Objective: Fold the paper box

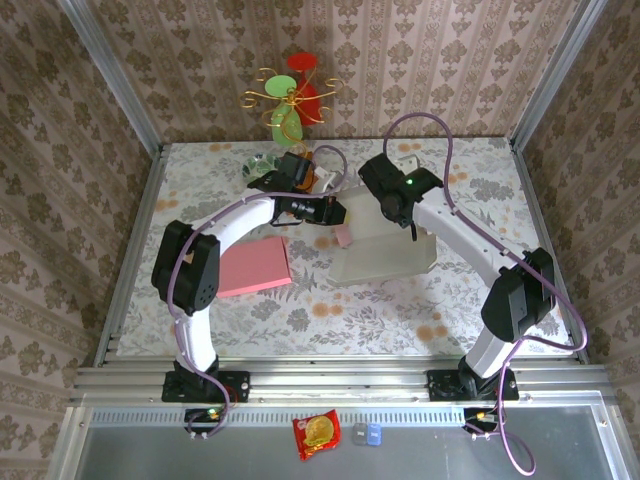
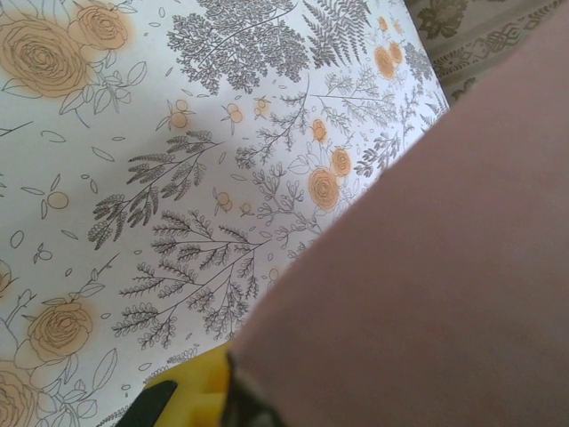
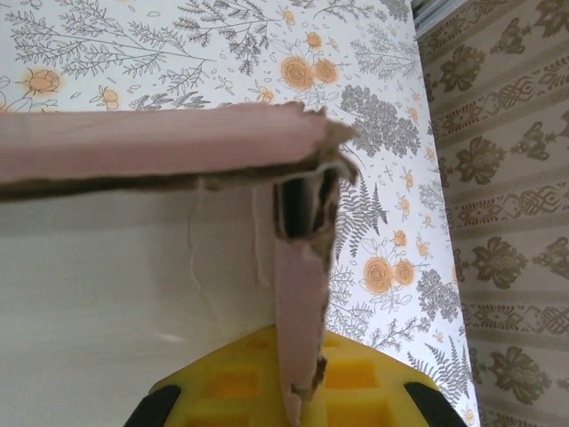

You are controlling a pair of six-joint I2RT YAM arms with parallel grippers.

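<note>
1. Biggest worry: the box (image 1: 385,258) is thin card, and the corner (image 3: 311,169) just above the right gripper's (image 3: 298,396) fingers looks ragged. Pulling or twisting the two grips against each other could rip it further.
2. Both grips sit right at an edge, so a flap could slip out mid-fold and flop back.
3. The right gripper is clamped tight on an upright pink flap (image 3: 298,302) that rises straight from between its fingers.
4. The left gripper (image 1: 338,218) is pinched shut too, apparently on the box's pink end. The card lies right against its yellow pad (image 2: 191,384).
5. The rest of the box sits between the two grippers.
</note>
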